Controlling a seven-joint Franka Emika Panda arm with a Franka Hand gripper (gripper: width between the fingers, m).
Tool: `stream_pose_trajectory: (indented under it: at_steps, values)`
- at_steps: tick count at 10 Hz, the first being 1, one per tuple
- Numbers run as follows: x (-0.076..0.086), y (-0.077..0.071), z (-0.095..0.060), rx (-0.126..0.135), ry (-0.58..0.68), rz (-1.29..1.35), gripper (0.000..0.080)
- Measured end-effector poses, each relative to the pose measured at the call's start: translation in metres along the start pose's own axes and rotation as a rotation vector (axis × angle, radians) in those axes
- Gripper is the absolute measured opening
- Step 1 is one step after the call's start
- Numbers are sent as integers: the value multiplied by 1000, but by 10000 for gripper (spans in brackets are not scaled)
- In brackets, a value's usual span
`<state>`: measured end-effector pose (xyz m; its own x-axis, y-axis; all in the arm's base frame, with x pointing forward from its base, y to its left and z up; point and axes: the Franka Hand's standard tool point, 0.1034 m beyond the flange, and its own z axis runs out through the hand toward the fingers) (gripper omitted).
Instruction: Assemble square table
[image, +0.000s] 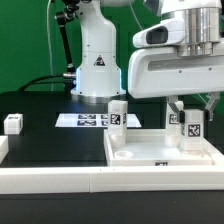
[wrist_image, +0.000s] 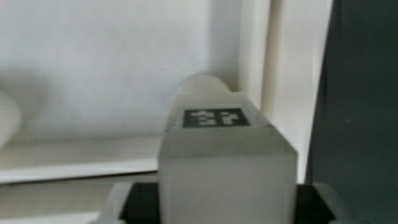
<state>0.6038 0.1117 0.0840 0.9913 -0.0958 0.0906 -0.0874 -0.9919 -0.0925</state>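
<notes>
Gripper (image: 190, 114) clamped on a tagged leg (image: 190, 127) at three o'clock over the square tabletop (image: 140, 145); spare leg (image: 13, 123) at nine o'clock, two seemingly attached.

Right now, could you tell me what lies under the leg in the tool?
The white square tabletop, rim showing beside the leg. Whether they touch is covered by the leg itself.

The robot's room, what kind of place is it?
Probably a robot lab: a green backdrop, a white robot arm gripping a tagged leg, and a marker board on a black table.
</notes>
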Motion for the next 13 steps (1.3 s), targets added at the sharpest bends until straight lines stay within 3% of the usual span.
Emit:
stream_pose_trajectory:
  at_steps: [4, 7, 13]
  values:
    - [0, 0, 1, 1, -3, 340, 290]
    - [1, 0, 2, 28, -9, 739, 290]
    - [1, 3, 3, 43, -28, 1125, 291]
